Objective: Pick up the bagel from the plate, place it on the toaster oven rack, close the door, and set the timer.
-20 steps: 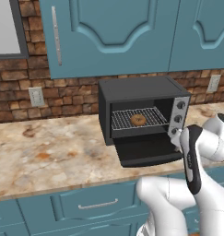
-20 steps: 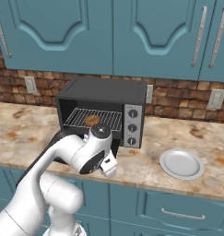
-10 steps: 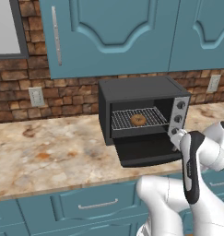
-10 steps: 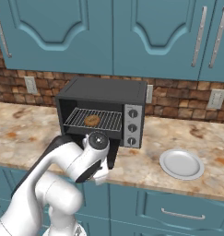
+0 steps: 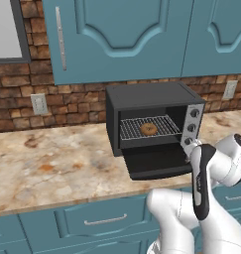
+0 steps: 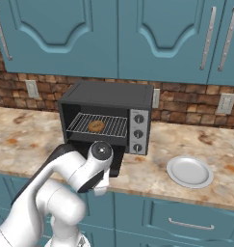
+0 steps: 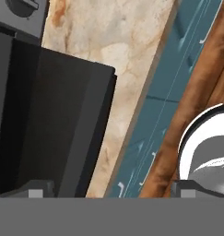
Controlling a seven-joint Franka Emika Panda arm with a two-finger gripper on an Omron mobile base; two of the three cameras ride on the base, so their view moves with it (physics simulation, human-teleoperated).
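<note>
No brand, label or lettering can be read anywhere, not even on the oven's silver panel. In the left base view a grey-framed window pane (image 5: pixel 5 30) sits at the far left against the red-brown brick backsplash (image 5: pixel 72 96), with a white wall outlet (image 5: pixel 38 103) set into the brick. Teal upper cabinets (image 5: pixel 127 34) hang above, one with a long silver handle, and teal drawer fronts (image 5: pixel 92 218) run below the mottled beige stone counter (image 5: pixel 52 163). Further right stands the toaster oven (image 5: pixel 151 116), its door (image 5: pixel 154 161) dropped flat and open over the counter. Inside, the bagel (image 5: pixel 149 129) lies on the toaster oven rack (image 5: pixel 149 128), near the middle of the wire grid. Three dark knobs (image 5: pixel 192 127) line the silver panel on the oven's right side. The arm's wrist is bent in just in front of the door's right corner. In the hand view the gripper (image 7: pixel 111 191) is released, its two dark tips spread wide with nothing between them, one over the black door and the other beyond the counter edge, above the wooden floor (image 7: pixel 201 92). In the right base view the plate (image 6: pixel 189 171) lies bare on the counter, well right of the oven, and two more outlets (image 6: pixel 226 102) sit in the brick.
</note>
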